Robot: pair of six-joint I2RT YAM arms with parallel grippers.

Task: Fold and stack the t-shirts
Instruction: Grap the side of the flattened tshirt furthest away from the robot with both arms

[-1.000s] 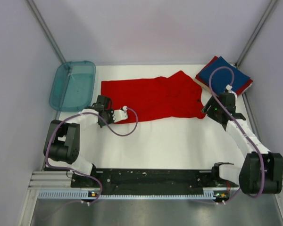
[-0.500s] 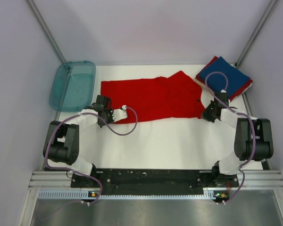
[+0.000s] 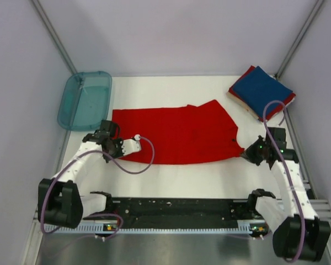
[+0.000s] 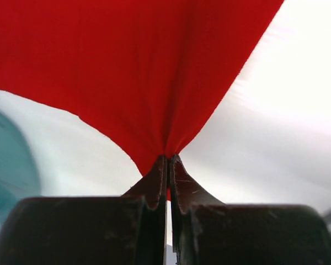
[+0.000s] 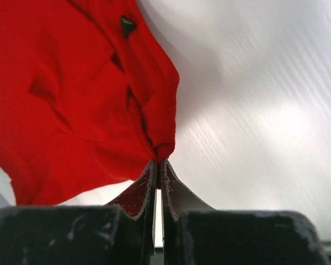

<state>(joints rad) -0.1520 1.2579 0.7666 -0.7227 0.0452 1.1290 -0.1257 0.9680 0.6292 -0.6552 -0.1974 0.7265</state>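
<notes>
Now the red tee (image 3: 176, 135) lies spread flat on the counter (image 3: 198, 179), just right of the tray (image 3: 62, 113). The left fingers (image 4: 154, 185) are pinched tight on the near corner of the red tee closest to the tray. The right fingers (image 5: 140, 185) are clamped on the near corner farthest from the tray. A folded navy tee (image 3: 262, 88) tops a stack at the back corner, well apart from the tray.

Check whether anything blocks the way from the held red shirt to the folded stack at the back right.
Nothing visible does. Only bare table lies between the red shirt and the stack; the teal tray sits far off at the back left.
</notes>
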